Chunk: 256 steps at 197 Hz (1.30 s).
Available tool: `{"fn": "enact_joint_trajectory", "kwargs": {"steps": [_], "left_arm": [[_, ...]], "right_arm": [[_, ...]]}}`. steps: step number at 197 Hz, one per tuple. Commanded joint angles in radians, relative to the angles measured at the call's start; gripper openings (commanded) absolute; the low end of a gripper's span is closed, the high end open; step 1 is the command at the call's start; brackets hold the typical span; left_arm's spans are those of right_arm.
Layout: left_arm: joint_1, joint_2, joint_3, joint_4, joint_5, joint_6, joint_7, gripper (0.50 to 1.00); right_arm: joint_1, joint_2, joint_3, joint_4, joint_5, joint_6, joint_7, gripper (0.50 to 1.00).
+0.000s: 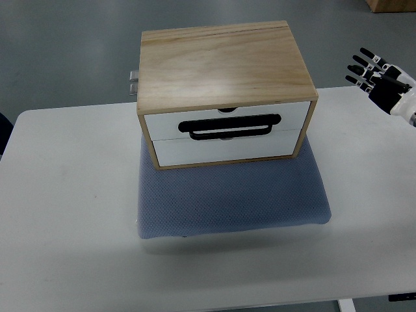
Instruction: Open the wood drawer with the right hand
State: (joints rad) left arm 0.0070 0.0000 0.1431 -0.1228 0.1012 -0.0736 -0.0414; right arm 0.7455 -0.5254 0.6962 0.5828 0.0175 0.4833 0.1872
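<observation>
Spread and empty, my right hand hangs at the far right edge of the view, its black-tipped fingers fanned toward the wooden drawer box and touching nothing. It sits well apart from the box, off its right rear corner and past the back edge of the table.

Nearest to me lies the bare front of the white rectangular table, wide and open. Beyond that, a blue-grey padded fabric mat reaches out in front of the box. On the mat's rear part stands the pale wood two-drawer box, its white drawer fronts facing me and flush with the frame. One long black looped handle lies across the seam between the upper and lower front.

Right of the box the tabletop is open between it and my hand. Behind the box's left rear corner a small grey metal fitting sticks out, and grey floor lies past the table.
</observation>
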Motion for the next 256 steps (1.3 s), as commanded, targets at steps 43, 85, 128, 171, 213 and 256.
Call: {"fn": "enact_joint_trajectory", "kwargs": {"steps": [43,85,128,171,213,256], "left_arm": [[0.001,0.0,0.001,0.0,0.0,0.0,0.0,1.0],[0.001,0.0,0.001,0.0,0.0,0.0,0.0,1.0],[-0.001,0.0,0.0,0.0,0.0,0.0,0.0,1.0],[0.001,0.0,0.0,0.0,0.0,0.0,0.0,1.0],[-0.001,0.0,0.0,0.0,0.0,0.0,0.0,1.0],[-0.001,0.0,0.0,0.0,0.0,0.0,0.0,1.0]], "right_arm": [[0.028,-0.036,-0.004,0.006,0.001,0.04,-0.002,0.944],[0.115,-0.099,-0.021,0.023,-0.007,0.066,-0.003,0.942],[0.192,-0.148,-0.021,0.146,-0.128,0.107,-0.003,0.942],[0.233,-0.176,-0.023,0.295,-0.197,0.128,-0.003,0.942],[0.268,-0.219,-0.023,0.414,-0.323,0.128,-0.003,0.942],[0.316,-0.252,-0.024,0.557,-0.473,0.128,-0.005,0.942]]}}
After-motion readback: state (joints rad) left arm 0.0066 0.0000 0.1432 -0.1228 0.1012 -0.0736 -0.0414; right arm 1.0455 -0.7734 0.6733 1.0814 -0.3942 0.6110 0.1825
